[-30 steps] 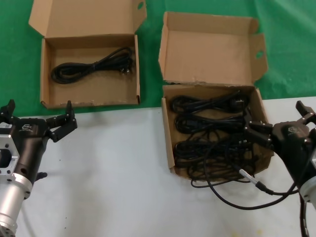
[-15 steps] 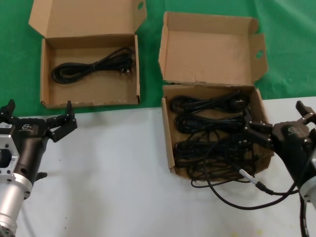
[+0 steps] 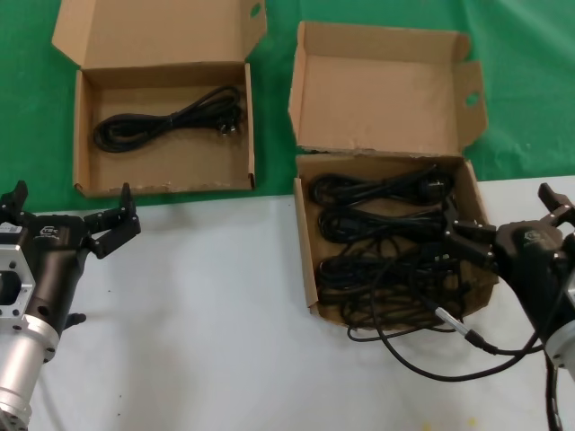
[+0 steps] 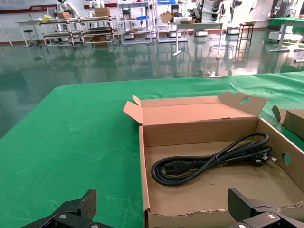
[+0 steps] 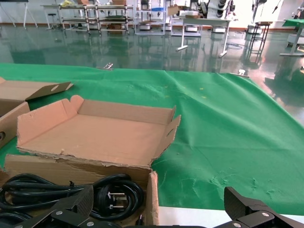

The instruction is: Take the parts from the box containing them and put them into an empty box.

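Right gripper (image 3: 499, 235) sits at the right-hand wall of the squarish source box (image 3: 305, 260), fingers spread wide and closed on nothing; one finger reaches over the wall above the cables, the other stands outside it, so the pincer straddles the cardboard instead of any one bundle. Inside, several coiled black power cables (image 3: 382, 247) lie stacked and overlapping, and a cable joined to the right arm loops over the front edge above the white tabletop (image 3: 207, 314). Left gripper (image 3: 72, 235) is parked over the white surface just in front of the wide shallow box (image 3: 83, 135), also fully open and empty. That box already holds one coiled cable (image 3: 166, 121), seen plainly in the left wrist view (image 4: 209, 161). Risks, as I judge them: closing here could pinch the box wall and drag the whole tray; the bundles are tangled enough that lifting one may haul up its neighbours or the arm's cable; a coil gripped at one strand may unwind and snag on the tall lid (image 3: 382, 90) during transfer.
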Available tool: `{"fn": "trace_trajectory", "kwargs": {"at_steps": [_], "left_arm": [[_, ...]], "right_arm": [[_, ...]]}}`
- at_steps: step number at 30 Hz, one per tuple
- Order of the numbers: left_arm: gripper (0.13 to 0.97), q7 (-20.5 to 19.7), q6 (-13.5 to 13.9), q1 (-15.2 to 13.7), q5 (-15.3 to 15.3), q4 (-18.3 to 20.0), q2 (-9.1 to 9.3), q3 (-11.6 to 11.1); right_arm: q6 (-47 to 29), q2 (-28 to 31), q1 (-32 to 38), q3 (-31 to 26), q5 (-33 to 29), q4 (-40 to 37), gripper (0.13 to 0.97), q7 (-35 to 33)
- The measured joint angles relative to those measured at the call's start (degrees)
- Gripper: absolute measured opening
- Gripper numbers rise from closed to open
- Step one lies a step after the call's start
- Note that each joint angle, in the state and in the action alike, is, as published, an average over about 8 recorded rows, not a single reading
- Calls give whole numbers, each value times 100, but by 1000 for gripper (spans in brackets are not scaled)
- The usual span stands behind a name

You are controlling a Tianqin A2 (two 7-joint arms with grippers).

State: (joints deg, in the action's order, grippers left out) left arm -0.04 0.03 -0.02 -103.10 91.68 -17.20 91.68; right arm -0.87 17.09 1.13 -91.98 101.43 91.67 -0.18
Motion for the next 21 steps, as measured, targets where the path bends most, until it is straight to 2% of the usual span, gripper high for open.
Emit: {"fn": "trace_trajectory", "kwargs": {"at_steps": [21], "left_arm": [[966, 0, 0, 0, 0, 0, 0, 0]], "right_arm": [[0, 0, 0, 0, 0, 0, 966, 0]]}}
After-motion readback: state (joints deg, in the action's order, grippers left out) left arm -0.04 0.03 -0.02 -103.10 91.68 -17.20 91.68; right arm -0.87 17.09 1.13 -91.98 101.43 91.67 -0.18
